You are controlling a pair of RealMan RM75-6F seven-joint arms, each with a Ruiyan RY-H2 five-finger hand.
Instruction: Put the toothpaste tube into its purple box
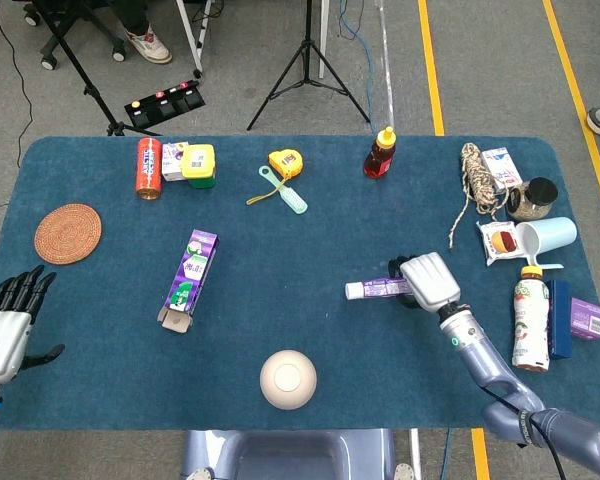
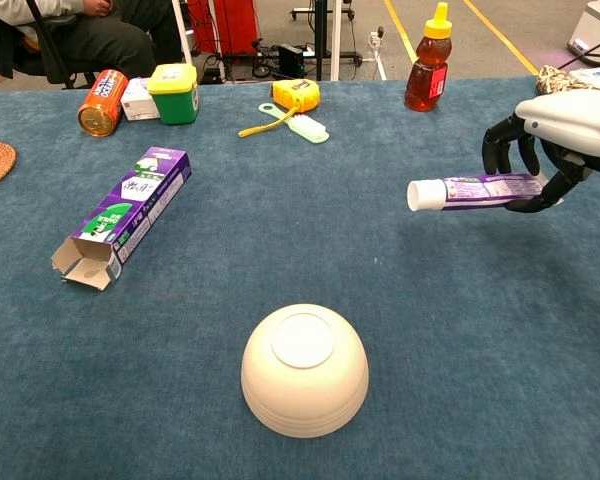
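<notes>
The purple box lies left of centre in the head view, flat on the blue table, its open flap end toward the bottom of the frame; its printing is green and white but too small to read. The toothpaste tube sits right of centre, lifted clear of the cloth in the chest view, white cap pointing left, gripped at its tail by the right hand, fingers curled over it and thumb beneath. Its lettering is unreadable. The left hand hovers at the lower left edge, holding nothing, fingers spread.

Between tube and box stretches bare cloth; an upturned white bowl sits lower centre. An orange can with illegible white lettering lies upper left, a honey bottle upper centre.
</notes>
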